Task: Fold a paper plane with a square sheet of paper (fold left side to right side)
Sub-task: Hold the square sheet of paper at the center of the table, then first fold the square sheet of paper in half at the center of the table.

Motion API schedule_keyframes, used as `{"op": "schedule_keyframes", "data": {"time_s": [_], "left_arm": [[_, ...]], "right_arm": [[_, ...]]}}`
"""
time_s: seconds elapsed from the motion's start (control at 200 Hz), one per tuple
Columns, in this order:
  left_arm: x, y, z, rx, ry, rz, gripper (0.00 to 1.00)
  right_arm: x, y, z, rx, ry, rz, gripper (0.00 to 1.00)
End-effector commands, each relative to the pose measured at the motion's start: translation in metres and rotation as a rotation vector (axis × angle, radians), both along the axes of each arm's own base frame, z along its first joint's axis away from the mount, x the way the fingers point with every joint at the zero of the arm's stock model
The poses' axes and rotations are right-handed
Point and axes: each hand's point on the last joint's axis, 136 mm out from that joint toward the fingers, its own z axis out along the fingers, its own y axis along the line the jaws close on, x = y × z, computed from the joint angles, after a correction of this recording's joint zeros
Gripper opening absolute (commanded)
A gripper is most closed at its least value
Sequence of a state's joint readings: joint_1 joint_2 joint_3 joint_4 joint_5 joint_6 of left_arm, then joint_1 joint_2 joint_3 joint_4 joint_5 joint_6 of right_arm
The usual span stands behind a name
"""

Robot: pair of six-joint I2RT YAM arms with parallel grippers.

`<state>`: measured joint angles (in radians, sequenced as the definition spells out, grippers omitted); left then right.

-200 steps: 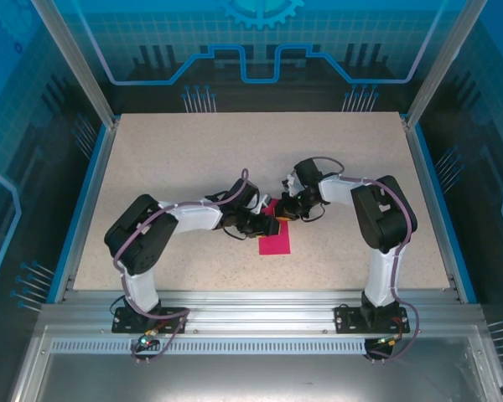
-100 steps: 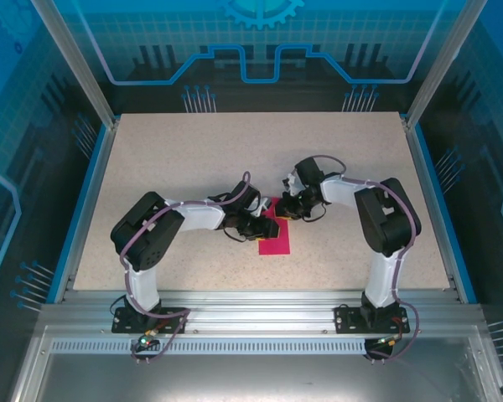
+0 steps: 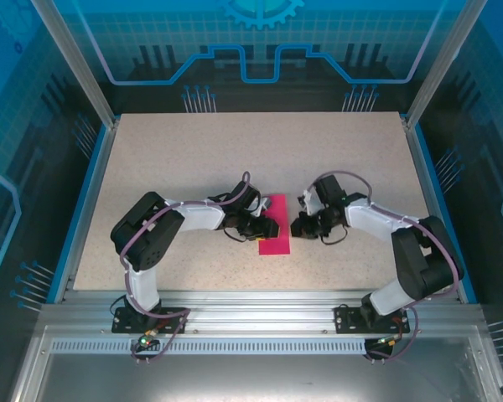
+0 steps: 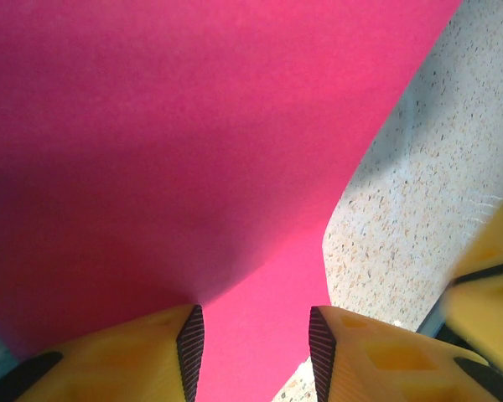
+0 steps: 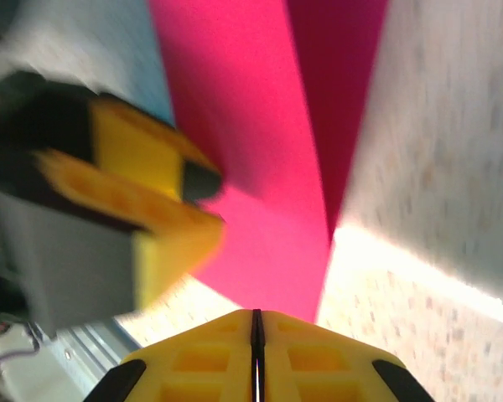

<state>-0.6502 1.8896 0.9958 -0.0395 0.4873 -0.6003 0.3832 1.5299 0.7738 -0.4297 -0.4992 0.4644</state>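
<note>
Top external view: thin magenta-pink sheet of paper (image 3: 276, 243), folded to a narrow rectangle, flat on the speckled beige table (image 3: 168, 159) between the arms; left gripper (image 3: 267, 228) over its left edge, jaws parted astride it, right gripper (image 3: 296, 226) just beside its right edge, clenched on nothing. Likely handles as very light, limp and slippery, creasing readily; best pinned flat with one claw and pinched at a free edge or raised layer with the other.

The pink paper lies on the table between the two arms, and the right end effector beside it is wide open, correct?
Not quite: the right end effector is shut, its yellow fingers pressed together in the right wrist view. The rest holds.
</note>
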Motion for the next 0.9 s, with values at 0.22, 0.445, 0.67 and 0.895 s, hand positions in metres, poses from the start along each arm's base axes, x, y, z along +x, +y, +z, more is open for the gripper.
{"op": "schedule_keyframes", "data": {"time_s": [0.22,0.445,0.67,0.895], "left_arm": [[-0.012,0.004,-0.016,0.053,0.03,-0.003,0.43],[-0.011,0.003,-0.014,0.051,0.027,-0.006,0.43],[-0.002,-0.001,0.002,0.026,-0.004,-0.007,0.43],[0.018,-0.01,0.033,-0.036,-0.054,-0.009,0.44]], "right_arm": [[-0.019,0.026,-0.017,0.081,0.086,0.016,0.1],[-0.015,0.028,-0.032,0.019,0.114,0.028,0.1],[-0.035,0.0,-0.063,-0.153,0.201,0.017,0.09],[-0.042,-0.018,-0.079,-0.253,0.227,0.014,0.09]]}}
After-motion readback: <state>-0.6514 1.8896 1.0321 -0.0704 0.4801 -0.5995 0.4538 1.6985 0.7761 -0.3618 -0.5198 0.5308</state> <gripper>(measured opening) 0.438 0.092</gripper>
